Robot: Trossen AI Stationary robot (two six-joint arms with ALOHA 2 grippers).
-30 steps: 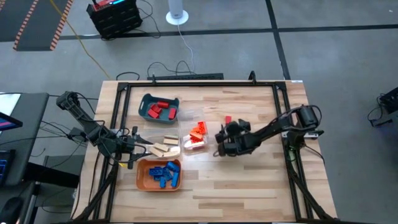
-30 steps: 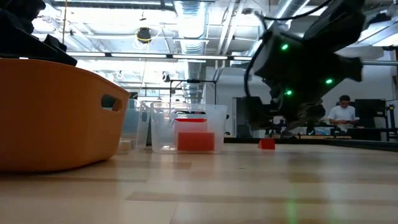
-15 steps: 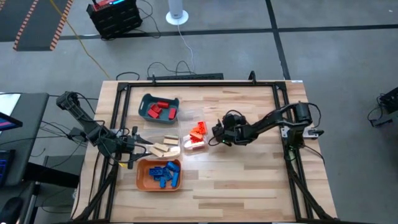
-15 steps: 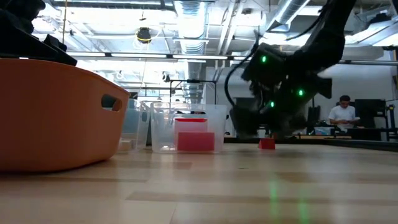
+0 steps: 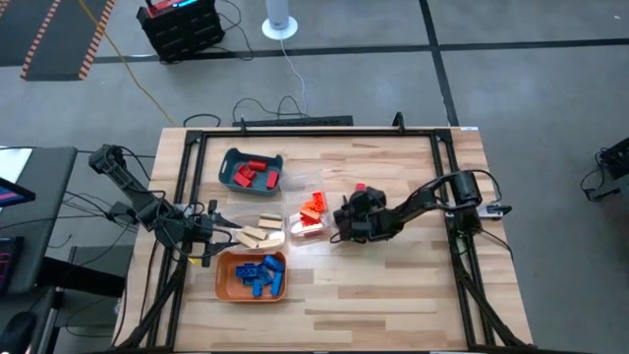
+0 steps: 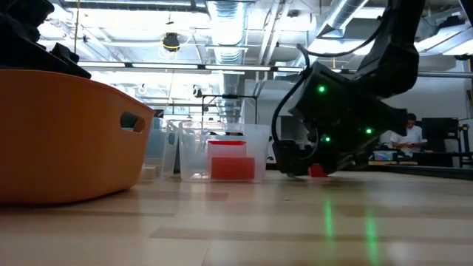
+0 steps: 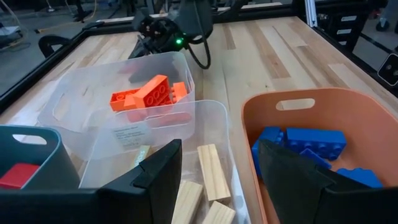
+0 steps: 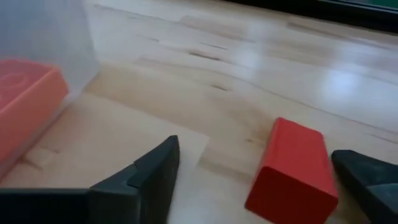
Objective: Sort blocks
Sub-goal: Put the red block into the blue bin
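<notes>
The right arm reaches from the surface's right edge toward its middle, right claw (image 5: 346, 218) low, fingers spread wide. The left arm waits at the left edge, left claw (image 5: 228, 227) parted.

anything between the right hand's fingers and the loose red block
No. In the right wrist view the red block sits on bare wood between the open right hand fingers, nothing in the way.
</notes>
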